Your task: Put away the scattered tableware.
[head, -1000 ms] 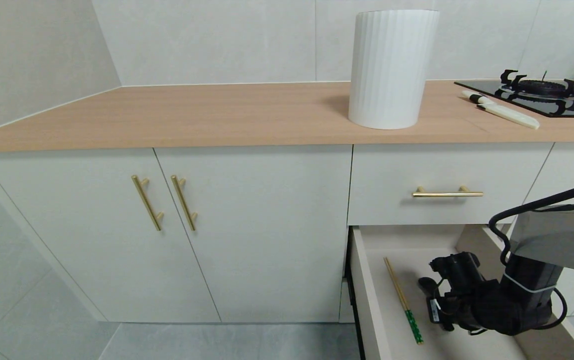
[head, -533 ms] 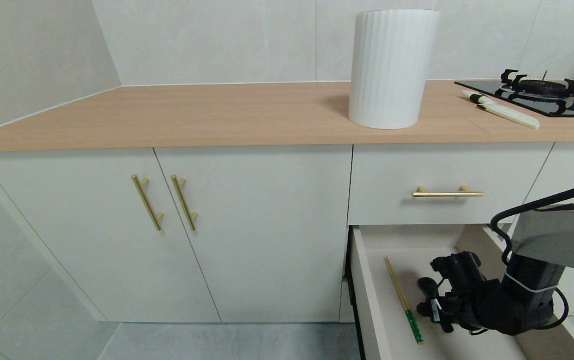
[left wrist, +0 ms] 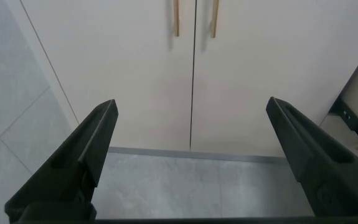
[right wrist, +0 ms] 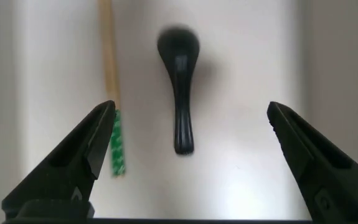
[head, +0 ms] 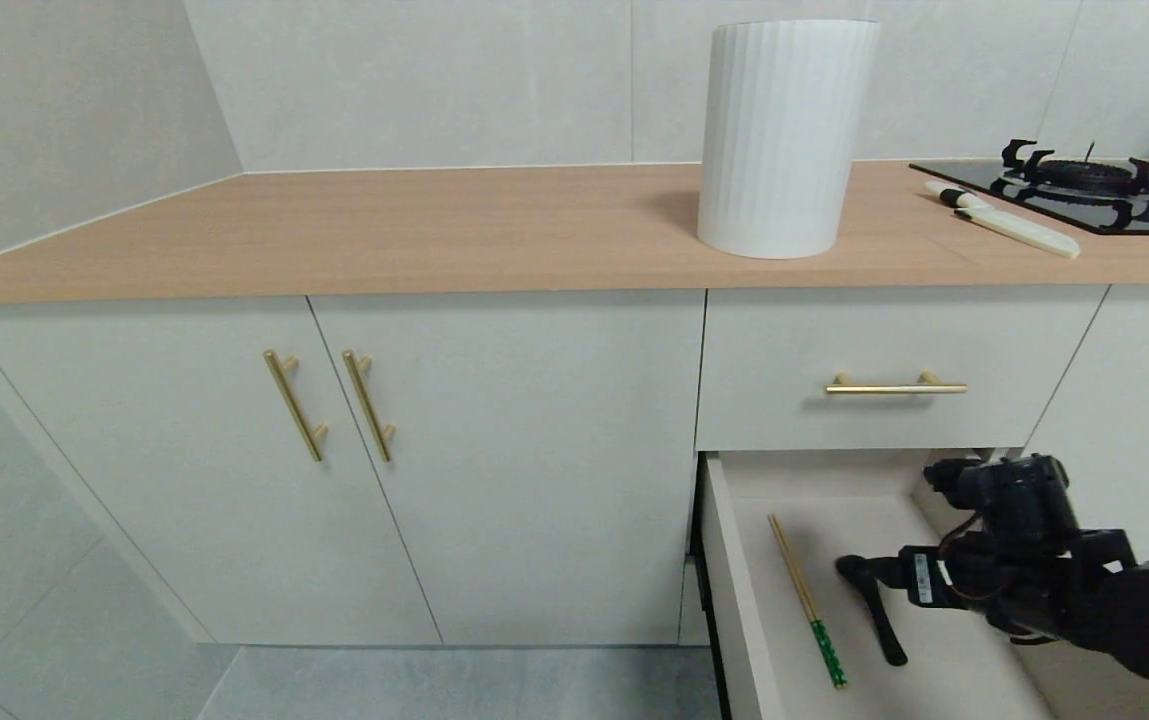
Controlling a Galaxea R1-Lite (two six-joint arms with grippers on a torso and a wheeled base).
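Wide open and empty, the right end effector (right wrist: 188, 124) is retreating toward 3 o'clock, leaving the spoon (head: 874, 615) in the drawer (head: 729, 560).

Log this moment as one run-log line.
right tool open over black spoon lying in pale open drawer | wooden green-tipped chopsticks beside spoon, apart | left tool open, facing white cabinet doors

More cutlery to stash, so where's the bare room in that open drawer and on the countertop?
Drawer: bare floor behind the chopsticks and black spoon; they take the left side, with the right gripper above. Countertop: free everywhere left of the white ribbed container; knife and stove crowd its right.
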